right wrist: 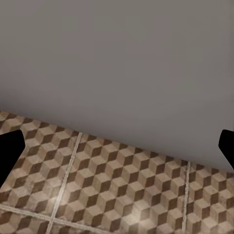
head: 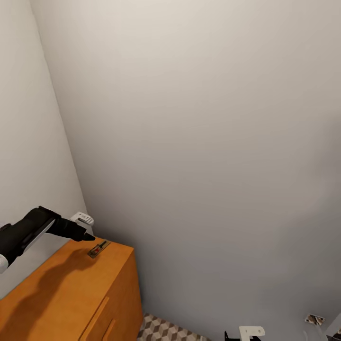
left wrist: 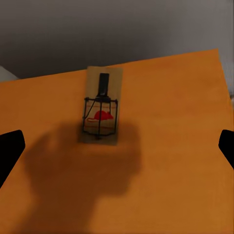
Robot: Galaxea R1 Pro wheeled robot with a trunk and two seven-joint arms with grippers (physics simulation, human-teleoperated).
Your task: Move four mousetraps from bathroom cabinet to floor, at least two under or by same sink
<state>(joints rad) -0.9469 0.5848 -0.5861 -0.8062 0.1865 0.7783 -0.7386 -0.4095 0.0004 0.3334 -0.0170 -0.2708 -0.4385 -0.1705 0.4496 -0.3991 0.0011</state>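
One mousetrap (left wrist: 101, 108) lies flat on top of the cabinet (head: 57, 293), near its far edge by the wall, clear of everything else on the orange-brown wood. Left gripper (head: 87, 236) hovers just short of it and above, fingers spread wide; in the left wrist view both dark fingertips sit at the frame edges with the trap between and ahead of them. Judged as very light, stiff and thin: a small tan board with a dark wire bail and a red mark on its face. Lying so low, it offers little edge to pinch, and it may skid on the smooth wood if nudged from one side only. Best hold looks like the two long edges of the board, fingers straddling it squarely, or else the raised wire frame. Right gripper (right wrist: 117, 141) hangs open over the bathroom floor (right wrist: 122, 190) by the wall, holding nothing
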